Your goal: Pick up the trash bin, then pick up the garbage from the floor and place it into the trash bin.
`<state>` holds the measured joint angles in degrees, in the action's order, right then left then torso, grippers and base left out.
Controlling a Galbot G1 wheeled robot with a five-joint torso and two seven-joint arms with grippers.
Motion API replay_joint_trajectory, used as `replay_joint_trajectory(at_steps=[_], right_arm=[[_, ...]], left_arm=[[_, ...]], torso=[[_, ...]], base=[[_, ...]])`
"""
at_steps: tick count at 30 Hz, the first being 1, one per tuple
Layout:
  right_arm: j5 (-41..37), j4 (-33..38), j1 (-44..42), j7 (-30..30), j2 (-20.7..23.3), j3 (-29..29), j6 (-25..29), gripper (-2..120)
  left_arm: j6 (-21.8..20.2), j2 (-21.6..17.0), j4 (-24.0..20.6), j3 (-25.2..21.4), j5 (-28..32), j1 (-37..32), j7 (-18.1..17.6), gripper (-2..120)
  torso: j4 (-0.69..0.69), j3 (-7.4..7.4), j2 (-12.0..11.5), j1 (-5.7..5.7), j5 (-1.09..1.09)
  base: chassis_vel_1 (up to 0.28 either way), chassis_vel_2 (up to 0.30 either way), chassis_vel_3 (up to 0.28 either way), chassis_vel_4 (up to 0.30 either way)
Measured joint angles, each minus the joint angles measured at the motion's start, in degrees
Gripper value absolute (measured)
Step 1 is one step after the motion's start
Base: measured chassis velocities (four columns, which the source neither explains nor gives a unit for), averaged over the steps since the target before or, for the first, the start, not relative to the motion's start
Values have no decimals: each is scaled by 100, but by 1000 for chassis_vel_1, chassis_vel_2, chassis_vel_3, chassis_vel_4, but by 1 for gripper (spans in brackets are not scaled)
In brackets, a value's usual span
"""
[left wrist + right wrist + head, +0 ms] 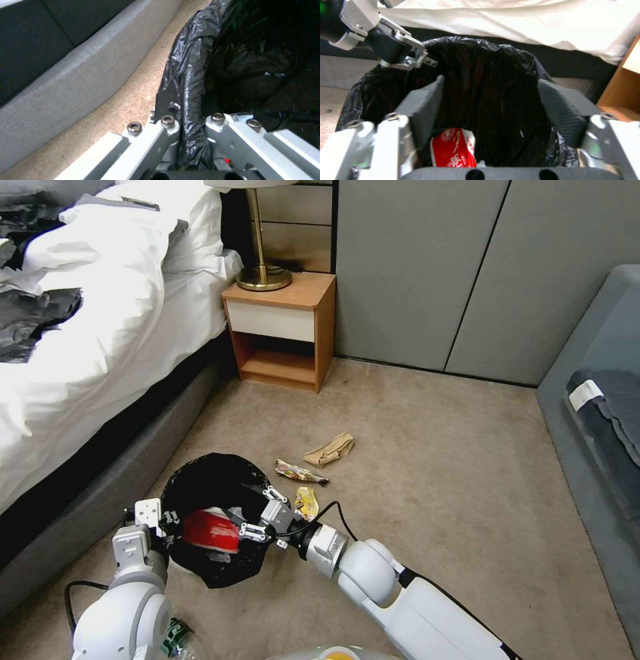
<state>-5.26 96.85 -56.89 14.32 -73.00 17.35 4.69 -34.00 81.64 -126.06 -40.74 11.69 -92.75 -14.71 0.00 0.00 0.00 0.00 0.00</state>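
Note:
The trash bin (213, 483), lined with a black bag, is tilted above the floor (433, 460) beside the bed. My left gripper (165, 519) is shut on the bin's rim (186, 82), with the bag pinched between its fingers. My right gripper (257, 513) hangs open over the bin's mouth (486, 75), its dark pads (423, 105) spread wide. A red wrapper (210, 530) lies inside the bin (455, 148), below the right gripper's palm. On the carpet just past the bin lie more garbage: a brown paper bag (330, 449), a patterned wrapper (301, 472) and a yellow wrapper (307, 503).
The bed (100, 347) and its grey base (66, 75) run along the left. A wooden nightstand (283, 330) with a brass lamp (262, 273) stands behind. A grey sofa (600, 413) fills the right. A clear bottle (177, 637) lies by my left arm. Open carpet stretches to the right.

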Motion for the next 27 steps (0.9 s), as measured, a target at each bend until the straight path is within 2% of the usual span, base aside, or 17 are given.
replay_joint_trajectory(at_steps=[2, 5, 6, 16, 19, 22, 27], right_arm=[[-2, 0, 9, -2, -4, 12, -5, 86], [-3, 1, 13, -2, -8, 15, -12, 91], [-7, 9, 22, -6, -13, 19, -20, 98], [-8, 241, 22, -77, -61, -91, -25, 100], [-7, 572, -19, -197, -91, -287, -39, 100], [-1, 1115, -192, -425, -137, -731, -117, 100], [42, 1556, -498, -768, -147, -1129, -200, 100]], left_arm=[[-1, 13, -1, 11, -13, 1, -1, 1], [-1, 19, -1, 20, -19, 1, -1, 1], [-1, 31, -1, 37, -36, 1, -1, 1], [-1, 29, 47, 55, -59, 20, -1, 1], [-1, 11, 99, 29, -58, 33, -1, 1], [-1, -11, 168, -10, -47, 57, 0, 1], [2, -30, 233, -56, -24, 81, 1, 1]], torso=[[0, 0, 0, 0, 0], [0, 0, 0, -1, 0], [0, 0, 0, -1, 0], [0, 0, 0, -1, 0], [1, 0, 0, 0, 1], [1, 0, 0, -1, 0], [0, 0, 0, 0, 0]], base=[[0, 0, 0, 0], [0, 0, 0, 0], [0, 0, 0, 0], [0, 0, 0, 0], [0, 0, 0, 0], [0, 0, 0, 0], [0, 0, 0, 0]])
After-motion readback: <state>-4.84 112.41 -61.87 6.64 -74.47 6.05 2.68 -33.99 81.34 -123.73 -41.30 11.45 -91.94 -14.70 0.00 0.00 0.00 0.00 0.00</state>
